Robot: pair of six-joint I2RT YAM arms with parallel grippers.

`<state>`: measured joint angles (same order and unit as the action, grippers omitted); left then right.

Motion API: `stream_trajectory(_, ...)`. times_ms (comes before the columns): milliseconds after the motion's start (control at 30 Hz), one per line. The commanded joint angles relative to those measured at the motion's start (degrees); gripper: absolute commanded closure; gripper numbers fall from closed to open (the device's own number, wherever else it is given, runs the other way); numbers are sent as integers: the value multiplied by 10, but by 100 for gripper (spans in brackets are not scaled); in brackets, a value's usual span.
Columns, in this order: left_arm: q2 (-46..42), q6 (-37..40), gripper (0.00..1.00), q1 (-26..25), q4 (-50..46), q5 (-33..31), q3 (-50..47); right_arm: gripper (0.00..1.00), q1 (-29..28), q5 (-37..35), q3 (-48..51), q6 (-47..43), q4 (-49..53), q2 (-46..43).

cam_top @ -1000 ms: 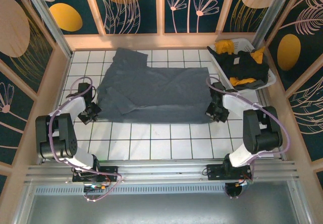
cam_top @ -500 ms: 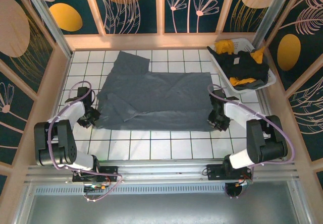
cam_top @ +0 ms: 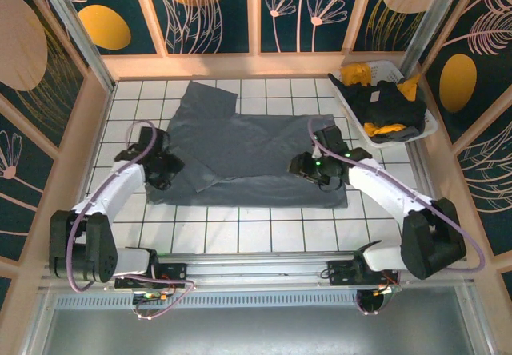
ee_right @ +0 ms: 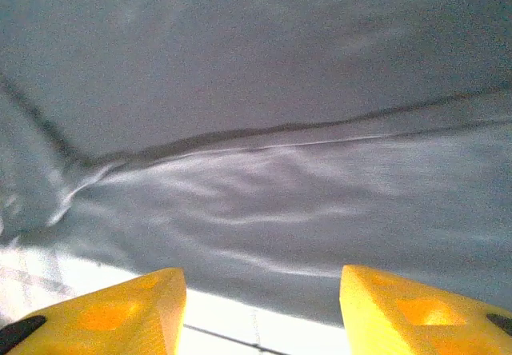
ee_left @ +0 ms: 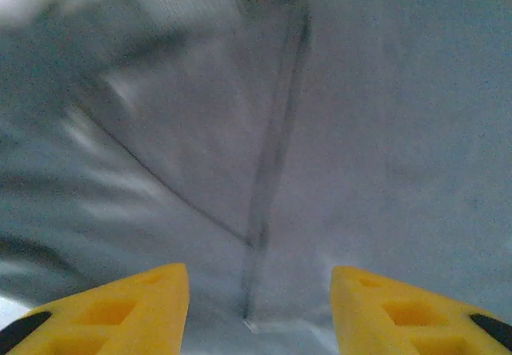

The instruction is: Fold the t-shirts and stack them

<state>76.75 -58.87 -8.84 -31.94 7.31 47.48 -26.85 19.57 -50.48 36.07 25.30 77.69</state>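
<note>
**Claws released above the spread grey-blue t-shirt**

Left claw [cam_top: 162, 165] sits over the left border of the slate grey-blue t-shirt [cam_top: 256, 147], with its arm reaching in from the near left corner. Right claw [cam_top: 307, 165] sits over the right part of the same shirt, a little inside its right edge and near its front hem. Both claws are low over the cloth and well apart from each other, with the middle of the shirt between them.

Left wrist view: the two yellow fingers [ee_left: 112, 307] stand parted with nothing held between them. Grey cloth lies beyond them, crossed by a dark seam that runs away from the camera and by a slanting crease. The picture is partly blurred, so it is unclear whether the tips touch the fabric.

Right wrist view: the yellow fingers [ee_right: 416, 311] are likewise parted and hold nothing. A long fold line runs across the cloth ahead of them. The shirt's edge and a strip of white tile show just in front of the fingertips.

The grey-blue t-shirt lies spread on the white tiled counter [cam_top: 240, 231], covering several tiles. One sleeve points toward the far left, and a small flap is turned over at the front left. Its front right corner lies flat on the tiles.

A white plastic basket [cam_top: 430, 123] stands at the far right corner of the counter, apart from the spread shirt. It holds a crumpled black t-shirt [cam_top: 392, 103] with mustard yellow cloth [cam_top: 358, 73] beside and beneath it.
</note>
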Motion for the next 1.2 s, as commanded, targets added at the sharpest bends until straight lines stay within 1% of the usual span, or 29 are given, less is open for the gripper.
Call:
stream_trajectory(0, 13, -109, 52, -37, 39, 53, -24, 46, -17, 115, -25, -4, -93, 36)
stream_trajectory(67, 28, -117, 55, -53, 42, 46, -26, 46, -21, 116, -37, -2, -97, 54)
stream_trajectory(300, 73, -138, 59, -90, 65, 49, -33, 46, -21, 112, -57, 5, -102, 82)
stream_trajectory(433, 84, -135, 59, -93, 44, 29, -26, 46, -21, 105, -54, 6, -97, 82)
stream_trajectory(567, 68, -141, 56, -93, 18, 3, -24, 46, -21, 101, -47, 9, -95, 77)
stream_trajectory(667, 64, -155, 56, -93, 41, 16, -46, 46, -21, 100, -44, 13, -97, 76)
stream_trajectory(800, 81, -168, 57, -93, 76, 32, -57, 46, -21, 105, -44, 16, -103, 76)
stream_trajectory(900, 93, -167, 60, -93, 82, 26, -46, 47, -21, 103, -46, 16, -101, 78)
stream_trajectory(1067, 100, -163, 74, -94, 76, 15, -19, 47, -21, 102, -45, 16, -99, 77)
stream_trajectory(1167, 103, -159, 81, -95, 71, 14, -4, 48, -21, 100, -42, 16, -98, 75)
